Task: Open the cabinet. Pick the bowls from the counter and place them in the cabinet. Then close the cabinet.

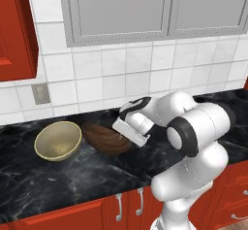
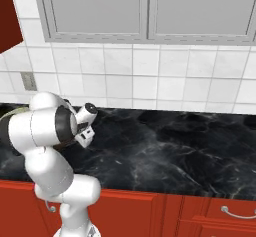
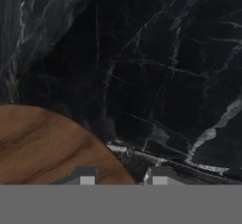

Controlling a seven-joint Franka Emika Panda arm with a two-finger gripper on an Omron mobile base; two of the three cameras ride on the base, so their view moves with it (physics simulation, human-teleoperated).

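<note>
Black marble counter (image 1: 58, 185) under a white tiled wall, grey-doored wall cabinet (image 1: 160, 10) above, and a slice of the red cabinet (image 1: 17, 30) at upper left of my left base view. I've got the brown wooden bowl (image 1: 104, 138) sitting on the counter just right of the beige bowl (image 1: 57, 140), close beside it, and the gripper (image 1: 123, 134) is down at the brown bowl's right rim. In the hand view the two fingertips (image 3: 86, 176) sit partly closed, one over the wood (image 3: 42, 147) and one over bare marble, so they straddle the rim, but I can't tell if they're actually clamped on it.
</note>
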